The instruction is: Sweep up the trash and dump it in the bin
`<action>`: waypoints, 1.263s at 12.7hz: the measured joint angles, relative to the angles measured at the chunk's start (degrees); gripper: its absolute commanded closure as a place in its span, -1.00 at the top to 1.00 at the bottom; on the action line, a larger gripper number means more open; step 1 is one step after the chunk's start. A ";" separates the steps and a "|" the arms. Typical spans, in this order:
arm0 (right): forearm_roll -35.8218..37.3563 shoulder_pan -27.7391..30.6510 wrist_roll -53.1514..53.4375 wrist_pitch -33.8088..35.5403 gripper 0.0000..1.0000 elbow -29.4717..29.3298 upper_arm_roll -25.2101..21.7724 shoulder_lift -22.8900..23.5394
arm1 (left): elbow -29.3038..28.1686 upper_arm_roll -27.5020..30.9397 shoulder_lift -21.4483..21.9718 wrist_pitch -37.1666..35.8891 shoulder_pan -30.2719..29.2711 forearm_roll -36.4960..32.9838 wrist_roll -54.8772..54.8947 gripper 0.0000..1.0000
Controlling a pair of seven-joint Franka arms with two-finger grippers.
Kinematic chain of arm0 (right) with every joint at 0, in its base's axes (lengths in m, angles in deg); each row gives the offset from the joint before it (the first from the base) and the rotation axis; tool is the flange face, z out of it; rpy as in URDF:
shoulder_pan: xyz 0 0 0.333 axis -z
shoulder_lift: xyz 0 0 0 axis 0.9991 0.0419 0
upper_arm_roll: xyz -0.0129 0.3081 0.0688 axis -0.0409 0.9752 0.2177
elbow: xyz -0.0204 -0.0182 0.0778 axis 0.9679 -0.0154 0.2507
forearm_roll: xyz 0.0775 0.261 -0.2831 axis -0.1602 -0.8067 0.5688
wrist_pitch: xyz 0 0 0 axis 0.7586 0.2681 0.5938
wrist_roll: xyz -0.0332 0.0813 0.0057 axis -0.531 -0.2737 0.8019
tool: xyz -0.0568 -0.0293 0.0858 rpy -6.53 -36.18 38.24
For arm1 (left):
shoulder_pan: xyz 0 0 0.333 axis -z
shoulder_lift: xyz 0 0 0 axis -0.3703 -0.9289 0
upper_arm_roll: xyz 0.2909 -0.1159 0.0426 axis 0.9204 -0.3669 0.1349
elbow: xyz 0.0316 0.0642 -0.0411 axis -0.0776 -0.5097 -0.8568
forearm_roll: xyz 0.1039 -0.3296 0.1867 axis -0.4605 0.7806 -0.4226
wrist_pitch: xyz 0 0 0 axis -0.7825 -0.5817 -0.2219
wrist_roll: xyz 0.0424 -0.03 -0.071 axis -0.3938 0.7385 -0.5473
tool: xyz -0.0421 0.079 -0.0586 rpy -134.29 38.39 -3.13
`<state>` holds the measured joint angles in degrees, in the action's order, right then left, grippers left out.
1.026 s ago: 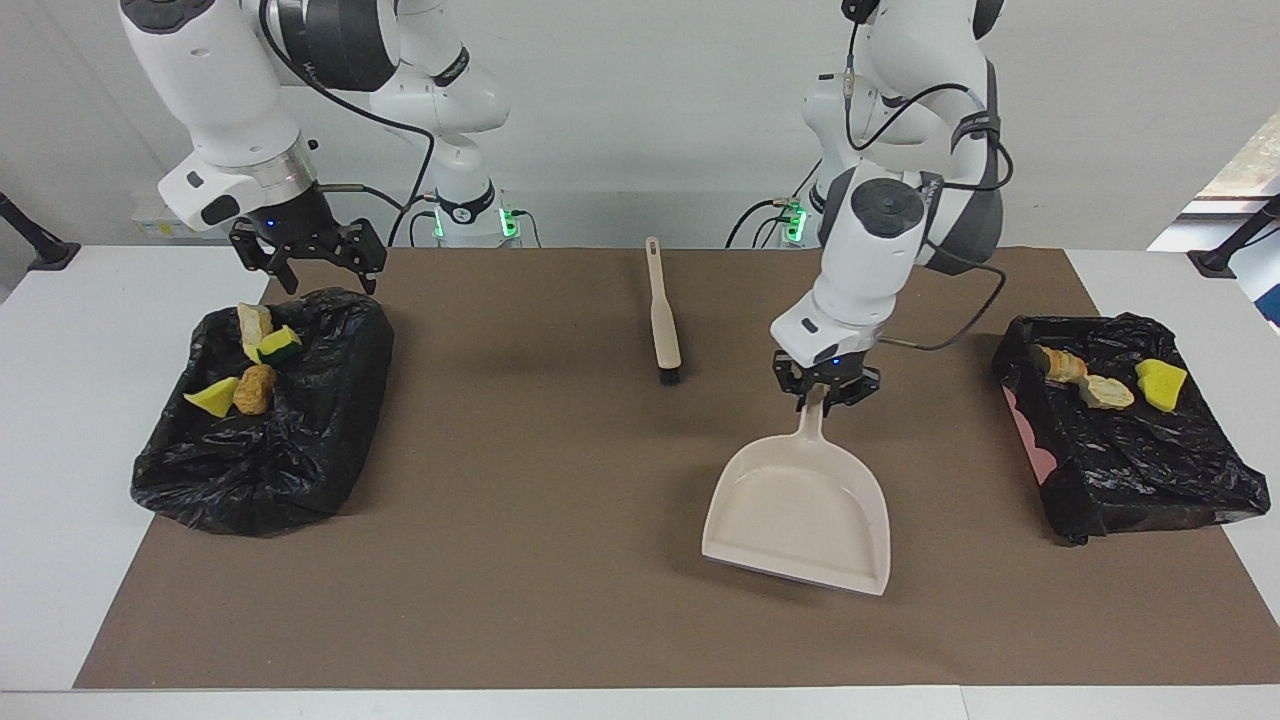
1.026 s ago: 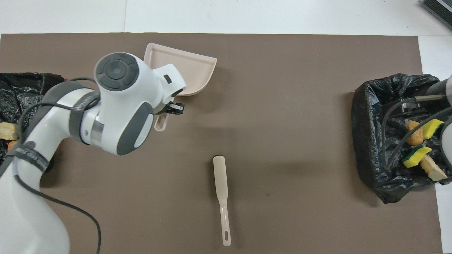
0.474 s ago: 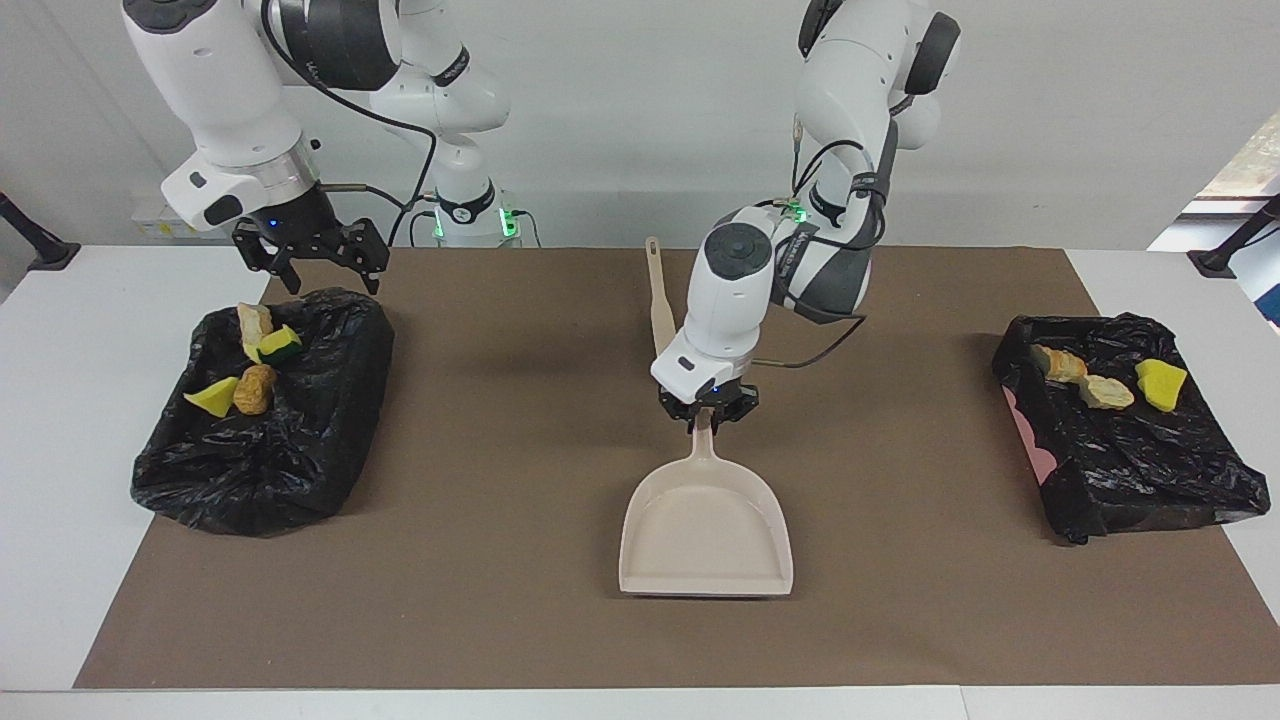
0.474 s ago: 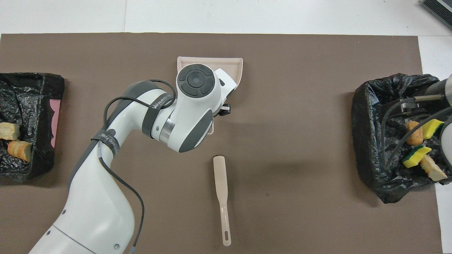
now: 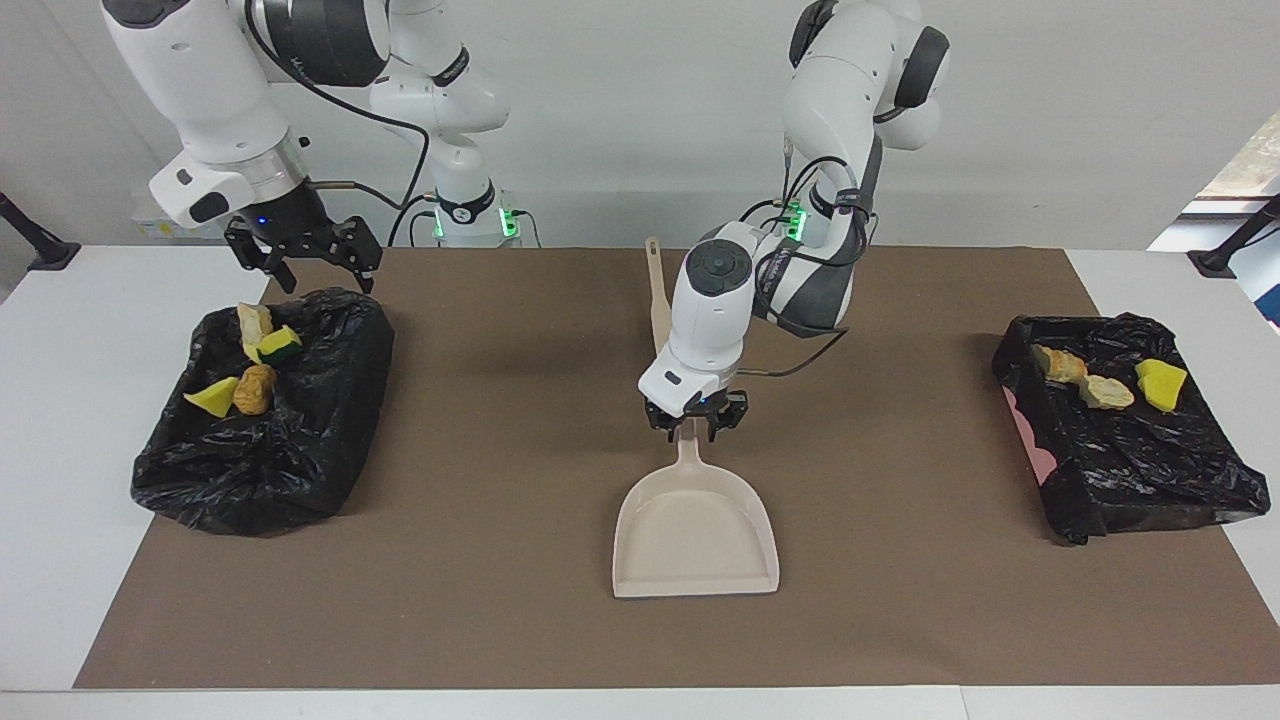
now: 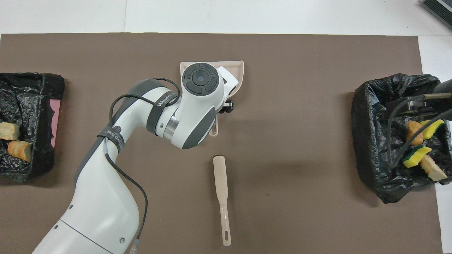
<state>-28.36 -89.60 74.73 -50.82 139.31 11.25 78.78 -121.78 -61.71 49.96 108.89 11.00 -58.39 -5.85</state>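
Observation:
The beige dustpan [image 5: 695, 535] lies flat on the brown mat in the middle of the table, handle toward the robots. My left gripper [image 5: 693, 416] is down at that handle [image 6: 214, 131]. The dustpan [image 6: 237, 67] is largely covered by the arm in the overhead view. The trash lies in two black-bagged bins. The bin [image 5: 300, 470] at the right arm's end holds a green-backed sponge [image 5: 280, 343], a yellow piece [image 5: 213, 398], an orange-brown lump [image 5: 255, 388] and a beige chunk [image 5: 253, 322]. My right gripper [image 5: 300, 258] hangs open over that bin's edge, holding nothing.
The other bin [image 5: 1150, 480], at the left arm's end, holds two beige chunks [image 5: 1058, 363] and a yellow sponge piece [image 5: 1160, 383]. The beige brush [image 6: 220, 190] lies on the mat, nearer to the robots than the dustpan. White table borders the mat.
My left arm has swung the dustpan from the left arm's end toward the middle of the table and set it down flat. My right gripper has barely shifted.

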 measured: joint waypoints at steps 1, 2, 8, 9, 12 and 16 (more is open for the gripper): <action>-0.13 0.36 0.00 0.00 1.00 -0.14 0.03 -0.06 | -0.29 0.24 0.36 -0.06 -0.77 -0.03 0.72 1.00; -0.20 0.49 0.00 0.00 1.00 -0.23 0.05 -0.08 | -1.29 0.49 1.52 -0.12 -2.12 -0.05 3.16 1.00; -0.48 0.48 0.00 0.00 1.00 -0.28 0.33 -0.08 | -14.50 0.83 22.88 -7.38 -15.73 -0.04 25.41 1.00; -0.49 0.48 0.00 0.00 1.00 -0.29 0.34 -0.08 | -15.35 0.86 26.23 -10.14 -17.95 -0.01 29.04 1.00; -0.50 0.48 0.00 0.00 1.00 -0.29 0.34 -0.08 | -15.01 1.05 32.87 -16.06 -23.22 0.06 36.09 1.00; -0.51 0.48 0.00 0.00 1.00 -0.29 0.34 -0.08 | -6.63 1.45 34.38 -26.04 -29.67 4.74 41.88 1.00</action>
<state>-28.87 -89.12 74.73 -50.82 139.02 11.58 78.70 -128.42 -60.26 84.34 82.85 -18.67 -53.65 36.03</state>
